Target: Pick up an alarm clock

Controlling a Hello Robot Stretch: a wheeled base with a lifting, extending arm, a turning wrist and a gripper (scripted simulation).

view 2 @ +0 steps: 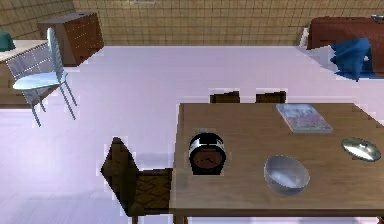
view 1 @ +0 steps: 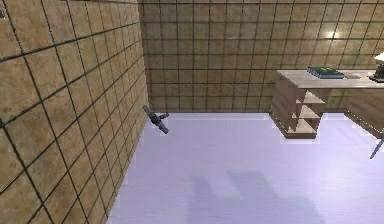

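Observation:
A black alarm clock [view 2: 206, 153] with a round reddish-brown face stands upright on a wooden dining table [view 2: 250, 135], near the table's left edge in the arm side view. To the right of the clock sits a grey metal bowl [view 2: 286, 173].
A magazine [view 2: 303, 117] and a small dish [view 2: 361, 149] lie on the same table. A dark chair [view 2: 135, 180] stands at its left side, and two chair backs [view 2: 247, 97] show beyond it. A white chair [view 2: 45, 70] and a dresser [view 2: 72, 37] stand far left. Ahead are tiled walls and a shelved desk [view 1: 305, 100].

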